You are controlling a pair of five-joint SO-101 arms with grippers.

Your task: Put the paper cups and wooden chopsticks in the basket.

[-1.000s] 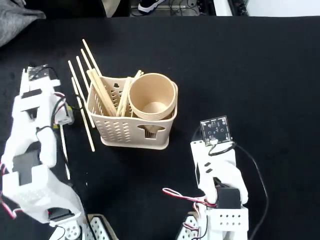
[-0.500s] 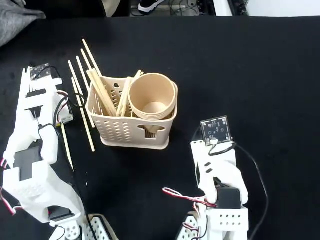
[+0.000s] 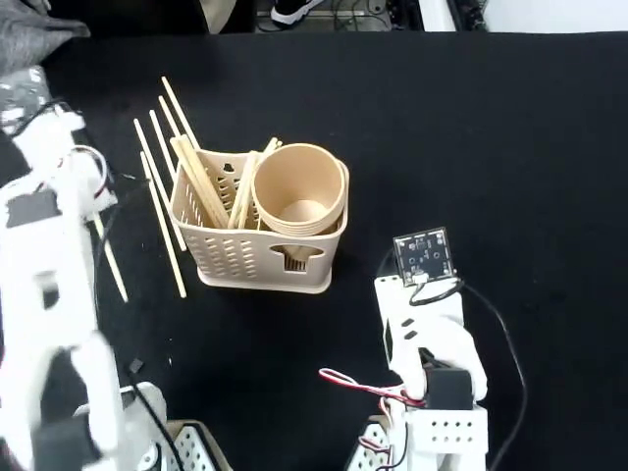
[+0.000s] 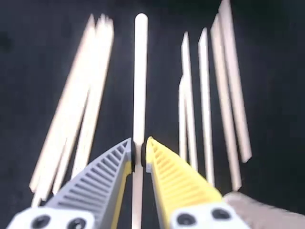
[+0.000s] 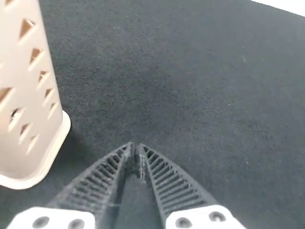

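A beige slotted basket [image 3: 231, 260] stands left of the table's middle. It holds stacked paper cups [image 3: 299, 191] and several wooden chopsticks [image 3: 201, 179] leaning in its left half. More loose chopsticks [image 3: 162, 221] lie on the black cloth just left of the basket, and they also lie beyond the fingers as loose chopsticks [image 4: 205, 100]. My left gripper [image 4: 138, 145] is shut on a single chopstick [image 4: 140, 81]; this held chopstick [image 3: 109, 260] hangs beside the blurred left arm [image 3: 44, 235]. My right gripper [image 5: 136, 152] is shut on nothing, low over the cloth right of the basket [image 5: 24, 95].
The right arm [image 3: 427, 334] sits at the front, right of the basket. A grey cloth [image 3: 29, 34] lies at the far left corner. Bare black cloth [image 3: 491, 147] stretches over the right half of the table.
The left arm has risen and swung to the left, carrying its chopstick up and away from the front edge. The right arm, basket and cups have stayed put.
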